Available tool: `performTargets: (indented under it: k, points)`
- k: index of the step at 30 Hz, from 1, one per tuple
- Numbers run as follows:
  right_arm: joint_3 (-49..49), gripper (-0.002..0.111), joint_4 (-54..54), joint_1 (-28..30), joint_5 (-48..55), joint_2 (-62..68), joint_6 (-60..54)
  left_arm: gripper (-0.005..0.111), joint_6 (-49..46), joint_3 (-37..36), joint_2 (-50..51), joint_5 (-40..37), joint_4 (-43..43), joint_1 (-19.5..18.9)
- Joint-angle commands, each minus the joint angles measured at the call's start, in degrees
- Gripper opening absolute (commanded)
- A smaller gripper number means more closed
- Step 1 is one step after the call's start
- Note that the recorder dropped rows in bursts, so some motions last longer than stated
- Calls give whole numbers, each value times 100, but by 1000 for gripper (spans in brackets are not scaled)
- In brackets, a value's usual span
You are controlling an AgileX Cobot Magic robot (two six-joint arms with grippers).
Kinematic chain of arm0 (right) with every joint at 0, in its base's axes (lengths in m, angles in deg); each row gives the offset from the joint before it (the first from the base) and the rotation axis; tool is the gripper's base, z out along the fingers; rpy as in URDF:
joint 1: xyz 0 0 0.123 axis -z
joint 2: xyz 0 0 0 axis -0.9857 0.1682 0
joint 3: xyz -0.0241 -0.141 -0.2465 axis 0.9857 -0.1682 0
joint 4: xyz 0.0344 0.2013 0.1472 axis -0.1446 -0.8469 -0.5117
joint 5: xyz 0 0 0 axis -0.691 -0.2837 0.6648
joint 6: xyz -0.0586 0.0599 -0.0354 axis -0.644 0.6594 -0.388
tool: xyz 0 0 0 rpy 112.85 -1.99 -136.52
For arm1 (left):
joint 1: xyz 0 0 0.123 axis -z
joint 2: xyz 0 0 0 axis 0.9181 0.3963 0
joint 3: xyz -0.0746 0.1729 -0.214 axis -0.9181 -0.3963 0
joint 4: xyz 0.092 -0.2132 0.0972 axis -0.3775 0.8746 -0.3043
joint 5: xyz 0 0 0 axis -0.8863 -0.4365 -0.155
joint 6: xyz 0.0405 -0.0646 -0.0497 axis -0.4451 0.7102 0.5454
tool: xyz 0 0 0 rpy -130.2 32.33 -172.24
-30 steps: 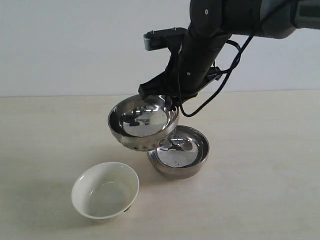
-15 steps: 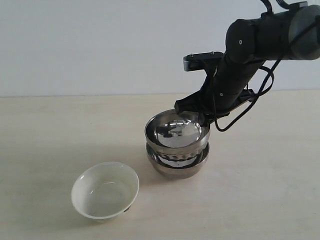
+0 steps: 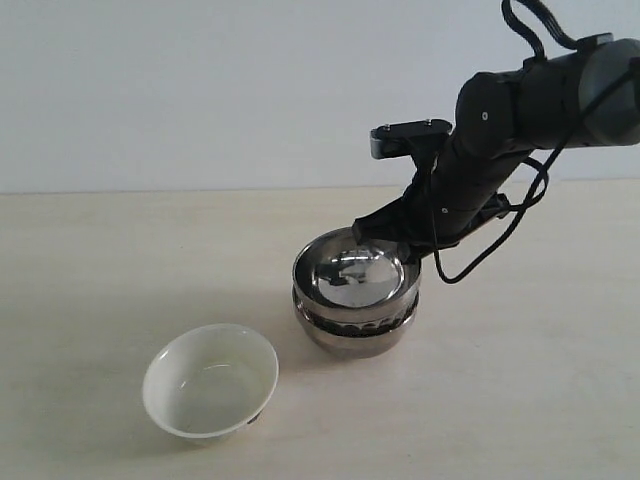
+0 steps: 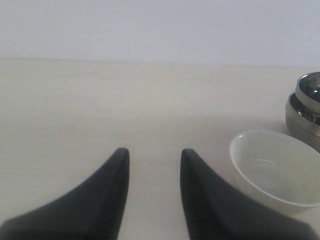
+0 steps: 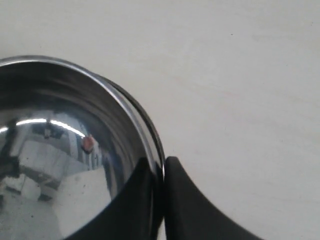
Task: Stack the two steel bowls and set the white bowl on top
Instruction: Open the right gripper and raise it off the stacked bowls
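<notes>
The two steel bowls stand nested on the table: the upper steel bowl sits inside the lower steel bowl. My right gripper is shut on the upper bowl's far rim, one finger inside and one outside. The white bowl rests upright to the front left, apart from the stack. In the left wrist view my left gripper is open over bare table, with the white bowl and the steel stack off to one side. The left arm is outside the exterior view.
The pale wooden table runs back to a white wall. The right arm's cables hang to the right of the stack.
My right gripper carried the steel bowl rightward and down from mid-air onto the other steel bowl, and it has now settled lower into it. The white bowl stayed put.
</notes>
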State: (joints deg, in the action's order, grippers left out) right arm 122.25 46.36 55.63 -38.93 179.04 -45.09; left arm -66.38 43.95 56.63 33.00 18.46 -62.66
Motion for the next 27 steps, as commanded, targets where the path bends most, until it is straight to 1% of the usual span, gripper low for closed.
performTargets:
  k: [1,17,19,23,25,27]
  points:
    - [-183,0,39,19,-238,-85,-33,32,-16,-23,-19,38,7,-16]
    - [-259,0,-87,19,-281,-85,-6,32,-16,-23,-19,38,7,-16]
    - [-259,6,-89,19,-281,-85,-6,32,-16,-23,-19,38,7,-16]
    - [-259,26,-102,19,-281,-85,4,32,-16,-23,-19,38,7,-16]
    - [-259,33,-102,19,-303,-85,4,32,-16,-23,-19,38,7,-16]
    - [-259,34,-102,19,-314,-85,4,32,-16,-23,-19,38,7,-16]
